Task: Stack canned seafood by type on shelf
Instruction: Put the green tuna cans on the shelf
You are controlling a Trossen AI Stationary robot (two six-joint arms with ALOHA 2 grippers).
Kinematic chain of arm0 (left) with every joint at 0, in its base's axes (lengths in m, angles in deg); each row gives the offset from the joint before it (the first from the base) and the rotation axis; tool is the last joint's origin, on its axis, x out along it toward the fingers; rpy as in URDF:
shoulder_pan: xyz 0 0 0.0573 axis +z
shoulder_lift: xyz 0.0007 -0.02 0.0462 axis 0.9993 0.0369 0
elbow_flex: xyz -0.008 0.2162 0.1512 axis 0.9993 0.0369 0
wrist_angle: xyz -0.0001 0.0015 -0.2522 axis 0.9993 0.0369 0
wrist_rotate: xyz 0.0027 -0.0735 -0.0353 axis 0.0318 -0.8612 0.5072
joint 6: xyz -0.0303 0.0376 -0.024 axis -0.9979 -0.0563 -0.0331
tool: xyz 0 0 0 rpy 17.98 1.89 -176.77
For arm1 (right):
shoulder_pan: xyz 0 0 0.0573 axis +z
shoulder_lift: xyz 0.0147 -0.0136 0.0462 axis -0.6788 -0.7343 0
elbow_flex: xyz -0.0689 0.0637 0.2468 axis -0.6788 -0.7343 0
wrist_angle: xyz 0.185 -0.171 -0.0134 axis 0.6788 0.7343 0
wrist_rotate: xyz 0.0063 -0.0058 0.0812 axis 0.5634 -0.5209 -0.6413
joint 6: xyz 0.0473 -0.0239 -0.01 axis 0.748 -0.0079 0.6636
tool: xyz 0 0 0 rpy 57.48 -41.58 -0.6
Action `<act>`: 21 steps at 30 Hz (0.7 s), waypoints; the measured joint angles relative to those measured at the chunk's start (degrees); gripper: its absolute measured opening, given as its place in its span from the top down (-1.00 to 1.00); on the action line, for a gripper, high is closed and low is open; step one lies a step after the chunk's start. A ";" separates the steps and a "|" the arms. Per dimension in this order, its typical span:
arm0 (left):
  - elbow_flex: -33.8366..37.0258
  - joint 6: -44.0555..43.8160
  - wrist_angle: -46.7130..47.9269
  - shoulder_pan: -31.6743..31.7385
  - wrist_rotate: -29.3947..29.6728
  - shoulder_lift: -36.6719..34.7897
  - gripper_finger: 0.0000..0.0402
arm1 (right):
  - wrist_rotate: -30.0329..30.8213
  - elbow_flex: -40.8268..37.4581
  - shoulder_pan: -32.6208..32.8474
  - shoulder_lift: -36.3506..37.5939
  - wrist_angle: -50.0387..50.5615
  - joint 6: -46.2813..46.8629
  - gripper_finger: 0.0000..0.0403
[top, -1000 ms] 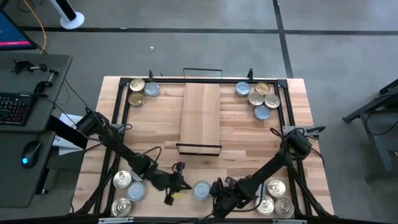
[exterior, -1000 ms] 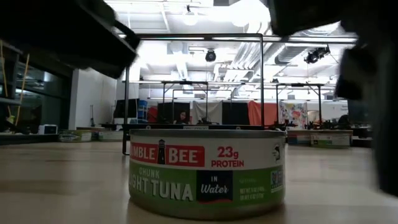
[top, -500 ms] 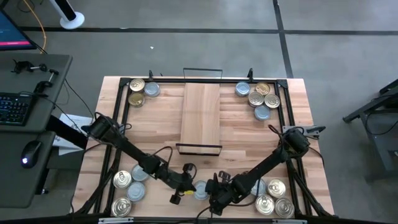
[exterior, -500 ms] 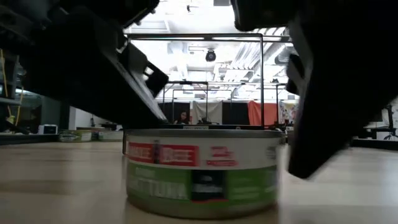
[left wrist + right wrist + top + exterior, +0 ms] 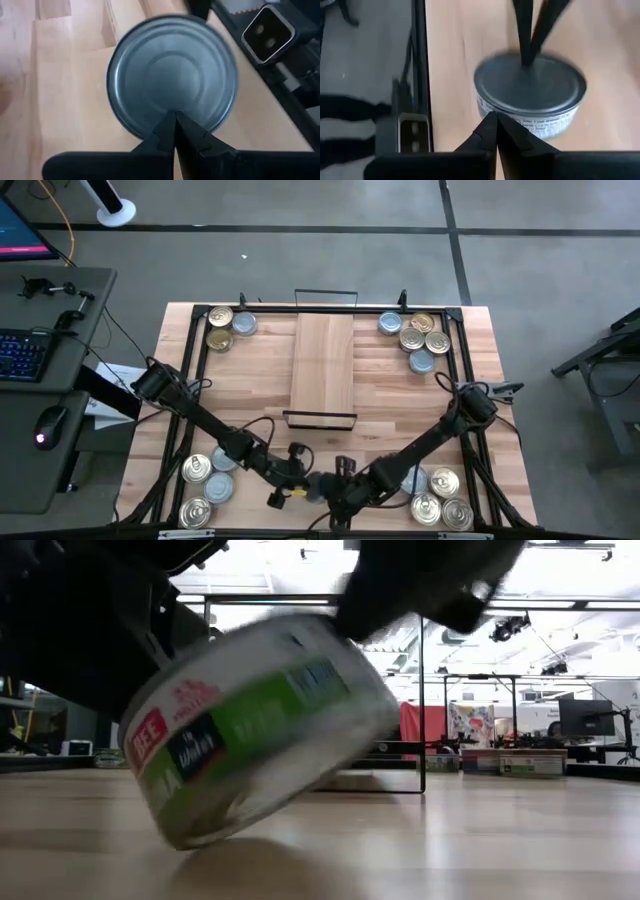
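Presently, tin: a flat round silver-lidded tuna tin with a green-and-red paper label (image 5: 262, 725) sits at the near middle edge of the butcher-block tabletop (image 5: 380, 395), tipped up on one rim in the low view, not flat
Key relation: the tin lies between the two grippers, the left gripper (image 5: 300, 483) on one side and the right gripper (image 5: 335, 485) on the other, both tips touching or just beside it
Left gripper: fingers pressed together, tips (image 5: 172, 125) on the tin's lid rim; holds nothing
Right gripper: fingers likewise pressed together, tips (image 5: 492, 125) at the tin's side wall; holds nothing
Arm pose: both arms are stretched low, converging on the tin
Shelf: the narrow light-wood plank with black wire end frames (image 5: 323, 370) lies well beyond the tin toward the far edge, bare, long axis running away from the arms
Judgement: the tin appears to be being levered or nudged rather than grasped; jaws must part before any lift
Risk: the tilted tin may roll
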 joint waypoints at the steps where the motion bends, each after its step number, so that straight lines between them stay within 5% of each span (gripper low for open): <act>1: 0.02 0.38 0.30 0.04 0.22 0.08 1.00 | 0.77 0.45 -0.25 0.04 -0.58 -0.37 1.00; 13: 0.17 0.13 11.15 0.04 1.15 -1.43 1.00 | 2.79 5.68 -3.38 -0.02 1.17 -4.82 1.00; 21: 4.50 -3.97 19.89 -1.62 1.17 -9.60 1.00 | 3.65 16.55 -3.35 -0.02 18.00 3.72 0.99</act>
